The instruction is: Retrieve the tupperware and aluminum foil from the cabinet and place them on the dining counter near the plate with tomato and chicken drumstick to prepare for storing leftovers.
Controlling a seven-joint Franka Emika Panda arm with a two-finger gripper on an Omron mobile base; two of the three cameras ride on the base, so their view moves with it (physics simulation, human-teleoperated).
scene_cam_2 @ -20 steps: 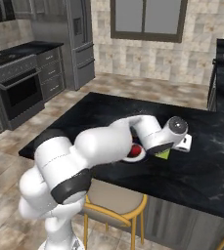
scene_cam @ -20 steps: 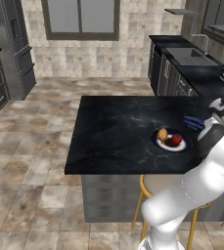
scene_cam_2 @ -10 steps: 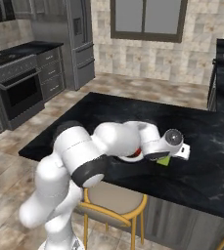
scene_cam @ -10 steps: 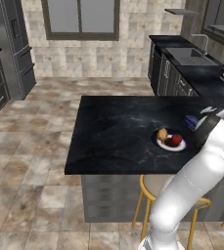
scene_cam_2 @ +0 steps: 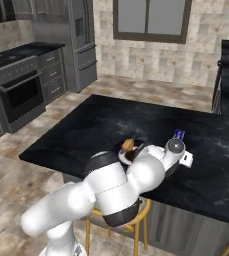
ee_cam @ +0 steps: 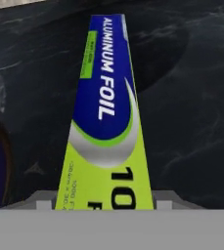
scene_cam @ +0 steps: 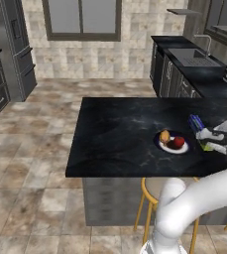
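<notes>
Your hand [scene_cam: 202, 135] straddles the aluminum foil [ee_cam: 106, 114] lying on the worktop [scene_cam: 115, 129] beside the plate [scene_cam: 173, 144]. Fingertips are cut off, so I cannot tell whether they clamp the box.

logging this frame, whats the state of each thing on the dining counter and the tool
aluminum foil box: lying flat on the dining counter, right of the plate
plate: on the counter, holding tomato and chicken drumstick
tool: around the foil box, jaws apart; grip unclear
</notes>
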